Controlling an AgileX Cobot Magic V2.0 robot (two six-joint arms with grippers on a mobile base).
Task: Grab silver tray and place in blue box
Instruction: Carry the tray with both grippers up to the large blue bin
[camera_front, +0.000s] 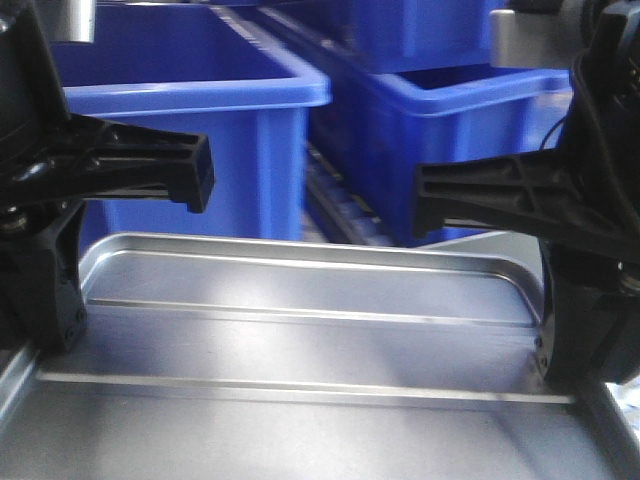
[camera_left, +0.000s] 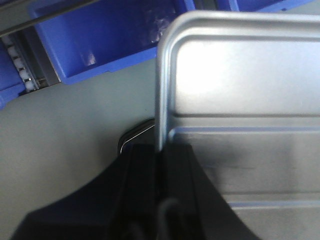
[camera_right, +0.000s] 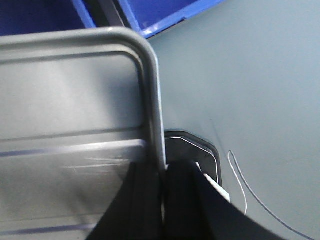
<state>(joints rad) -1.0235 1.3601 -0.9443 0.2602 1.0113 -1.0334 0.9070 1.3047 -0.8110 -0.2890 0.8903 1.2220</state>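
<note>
The silver tray (camera_front: 300, 330) fills the lower front view, level, with its two long ridges running across. My left gripper (camera_front: 50, 330) is shut on its left rim, which the left wrist view shows pinched between the black fingers (camera_left: 161, 150). On the opposite rim my right gripper (camera_front: 570, 360) is shut as well, and the right wrist view shows that rim clamped (camera_right: 164, 167). Just beyond the tray's far edge stands the blue box (camera_front: 200, 100), its top open. The tray's rounded far corners (camera_left: 175, 30) (camera_right: 135, 40) show from both wrists.
A second blue crate (camera_front: 470, 130) stands to the right of the first, with others behind. A metal roller rail (camera_left: 25, 65) runs between crates. Grey floor (camera_right: 250, 90) lies below, with a dark plate (camera_right: 200, 150) and a thin wire (camera_right: 240, 185) on it.
</note>
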